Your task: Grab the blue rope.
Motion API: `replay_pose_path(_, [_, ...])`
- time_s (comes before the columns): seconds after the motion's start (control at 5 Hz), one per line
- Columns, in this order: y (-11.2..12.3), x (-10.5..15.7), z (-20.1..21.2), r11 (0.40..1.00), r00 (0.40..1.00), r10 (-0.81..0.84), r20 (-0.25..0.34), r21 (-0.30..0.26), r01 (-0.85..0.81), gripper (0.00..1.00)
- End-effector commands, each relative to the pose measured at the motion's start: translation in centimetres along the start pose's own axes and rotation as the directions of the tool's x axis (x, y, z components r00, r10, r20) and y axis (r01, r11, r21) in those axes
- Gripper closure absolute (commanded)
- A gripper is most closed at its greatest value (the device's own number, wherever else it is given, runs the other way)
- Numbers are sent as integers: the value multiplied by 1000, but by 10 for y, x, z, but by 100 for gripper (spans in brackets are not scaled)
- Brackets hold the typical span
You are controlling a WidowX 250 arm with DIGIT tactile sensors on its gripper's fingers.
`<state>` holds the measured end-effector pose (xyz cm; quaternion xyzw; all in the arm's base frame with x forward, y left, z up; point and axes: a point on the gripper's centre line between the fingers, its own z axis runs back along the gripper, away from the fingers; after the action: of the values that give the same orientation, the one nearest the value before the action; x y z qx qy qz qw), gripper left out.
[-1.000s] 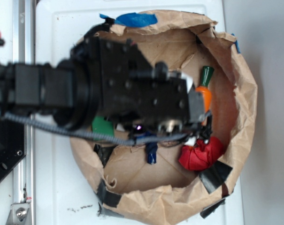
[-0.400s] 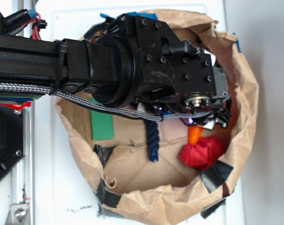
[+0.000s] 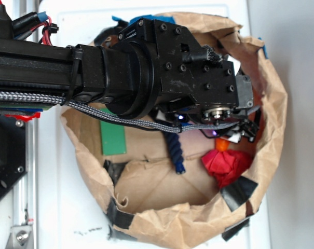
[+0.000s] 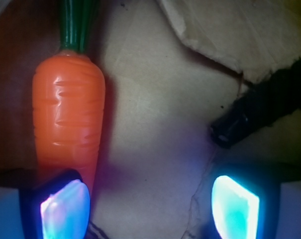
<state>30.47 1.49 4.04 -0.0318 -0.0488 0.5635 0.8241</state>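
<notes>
Orange plastic fills my wrist view on the left: the ridged toy carrot with green stem [image 4: 68,114] lies just beyond my left pad [image 4: 64,208], its tip meeting that pad's edge. Bare brown paper of the crumpled paper bowl [image 4: 155,124] sits between my fingers. To the right, the thick dark navy twisted rope [image 4: 262,112] shows one dark end just ahead of my right pad, outside the gap.

The risk I judge: closing here would pinch paper or nudge the carrot, because the rope is off to my right, not between my pads.

My gripper [image 4: 150,206] stands wide open, holding nothing. From the outside view, the rope [image 3: 175,150] trails out beneath my wrist.
</notes>
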Motion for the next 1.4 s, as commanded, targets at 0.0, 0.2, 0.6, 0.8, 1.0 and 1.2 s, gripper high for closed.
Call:
replay_pose_path(0.0, [10, 0, 16, 1000, 998, -17, -64, -24, 16, 0])
replay_pose_path(0.2, [20, -13, 24, 999, 997, -39, -70, -34, 36, 0])
replay_pose_path(0.6, [17, -15, 42, 997, 996, -82, -28, -9, 82, 0])
replay_pose_path(0.8, [23, -24, 44, 997, 997, -77, -24, -13, 77, 0])
replay_pose_path(1.0, [20, -18, 43, 997, 996, -81, -25, -12, 81, 0])
replay_pose_path(1.2, [33, -43, 47, 996, 996, -84, -22, -12, 84, 0])
